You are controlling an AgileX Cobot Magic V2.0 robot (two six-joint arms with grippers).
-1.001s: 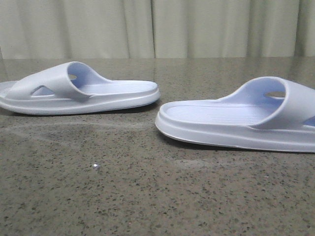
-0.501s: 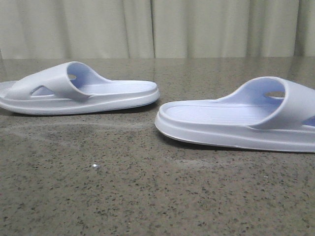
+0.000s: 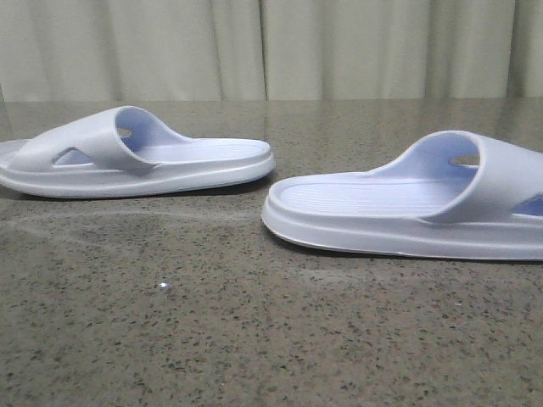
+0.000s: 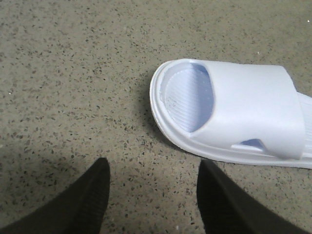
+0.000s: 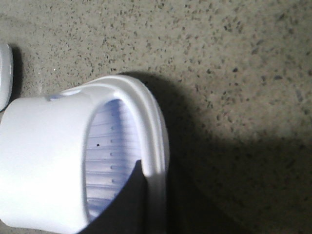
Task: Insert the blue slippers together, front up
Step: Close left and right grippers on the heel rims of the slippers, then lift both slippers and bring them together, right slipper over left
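Two pale blue slippers lie apart on the speckled stone table (image 3: 212, 339). The left slipper (image 3: 140, 161) lies at the back left and also shows in the left wrist view (image 4: 239, 112). My left gripper (image 4: 153, 168) is open and empty, just short of that slipper's side. The right slipper (image 3: 407, 212) lies at the right. In the right wrist view my right gripper (image 5: 156, 192) is shut on this slipper's toe-end rim (image 5: 153, 146), with one finger (image 5: 129, 204) inside beside the strap and the other in shadow outside. Neither gripper shows in the front view.
A pale curtain (image 3: 271, 47) hangs behind the table's far edge. A sliver of another pale object (image 5: 4, 73) shows at the edge of the right wrist view.
The right slipper has slid a little to the left and its near end has shifted. The left slipper has not moved.
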